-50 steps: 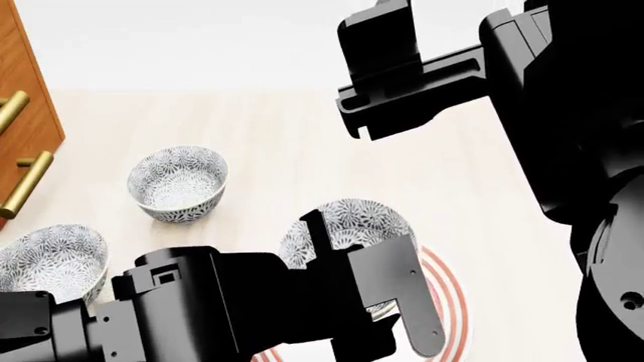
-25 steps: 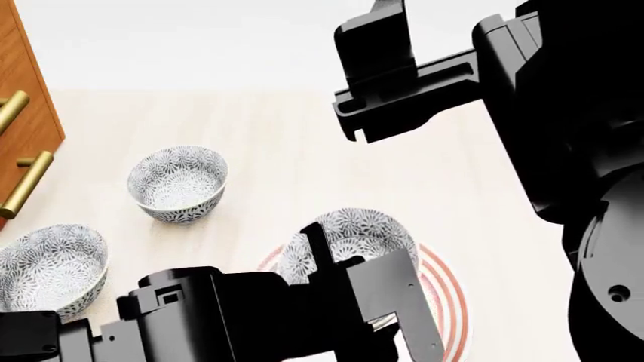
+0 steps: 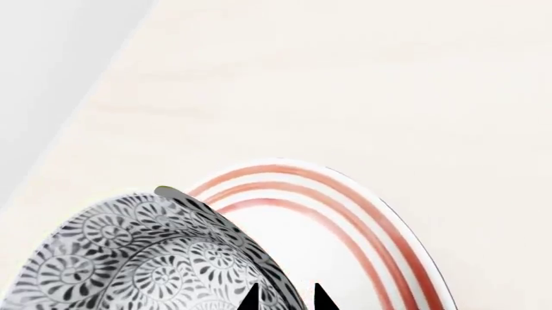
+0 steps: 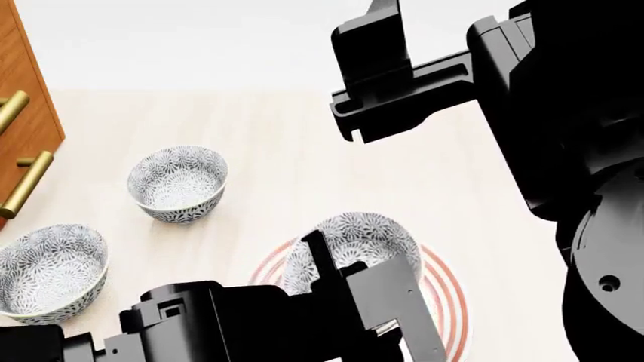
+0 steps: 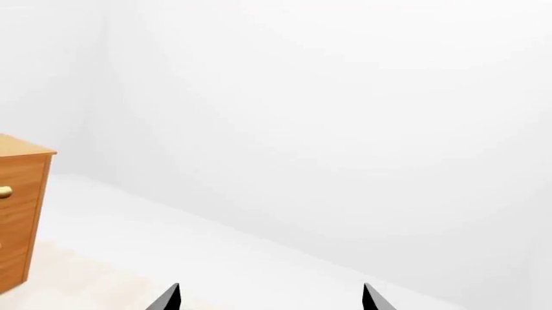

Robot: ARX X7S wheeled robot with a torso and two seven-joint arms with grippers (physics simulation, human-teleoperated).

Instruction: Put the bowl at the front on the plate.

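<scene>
The left hand (image 4: 357,283) grips the bowl (image 4: 352,241) by its rim, over the plate (image 4: 443,302) at the near side of the bench (image 4: 302,158). The right hand (image 5: 270,298) is raised far above, its fingers wide apart. 2 other bowls (image 4: 178,183) stand to the left.

The light is bright and even all over, and I can't tell where it comes from. There are almost no shadows on the pale table (image 4: 302,151). No glare shows. The black arms look like flat dark shapes with little detail. Everything looks sharp, except in the left wrist view, with blur up close and bending at the edges.
</scene>
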